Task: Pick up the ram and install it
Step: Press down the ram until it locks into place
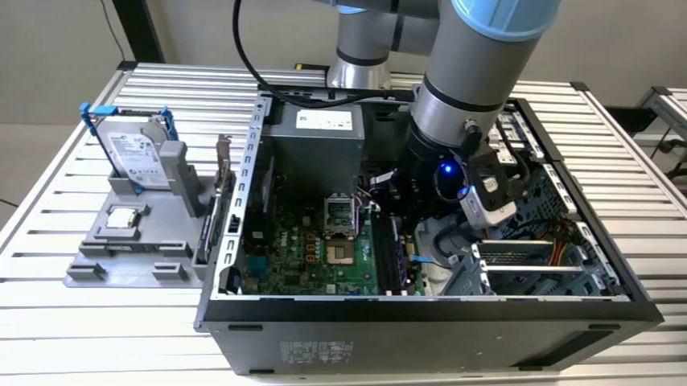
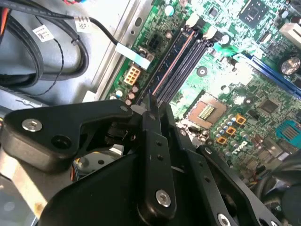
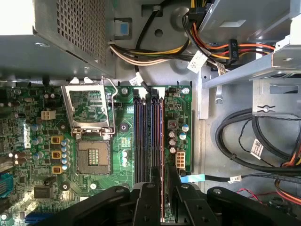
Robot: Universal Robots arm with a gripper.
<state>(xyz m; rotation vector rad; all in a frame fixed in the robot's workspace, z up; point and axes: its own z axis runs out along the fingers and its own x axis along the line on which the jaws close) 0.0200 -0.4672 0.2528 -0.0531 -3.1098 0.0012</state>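
In the exterior view, your arm (image 1: 464,96) reaches down into the open computer case (image 1: 429,310), which lies on the slatted table (image 1: 64,322). Its wrist hangs over the exterior view's right part of the green motherboard (image 1: 301,257), just beside the processor socket (image 1: 339,215) and above the black memory slots (image 1: 388,245). Outside the case, towards the exterior view's left, you have a grey holder (image 1: 129,257) carrying a hard drive (image 1: 134,157) in a blue frame, and an upright card with a metal bracket (image 1: 224,165) next to it.

In the second wrist view, the black gripper (image 2: 157,107) sits close above the near end of the memory slots (image 2: 183,59). A thin reddish-brown strip runs edge-on along one slot; this looks like the ram (image 2: 171,66), standing in the slot, though you cannot be sure from here. The open socket (image 2: 207,110) lies just beside the slots.

In the first wrist view, the gripper (image 3: 164,187) straddles the slot nearest the row of capacitors (image 3: 173,141). The ram (image 3: 162,141) shows as the same thin strip along that slot, passing under the gripper's tip. The gripper is spread, not pinching the strip. The socket (image 3: 91,125) with its raised metal frame lies on the far side of the slots from the cable bundles (image 3: 244,136).
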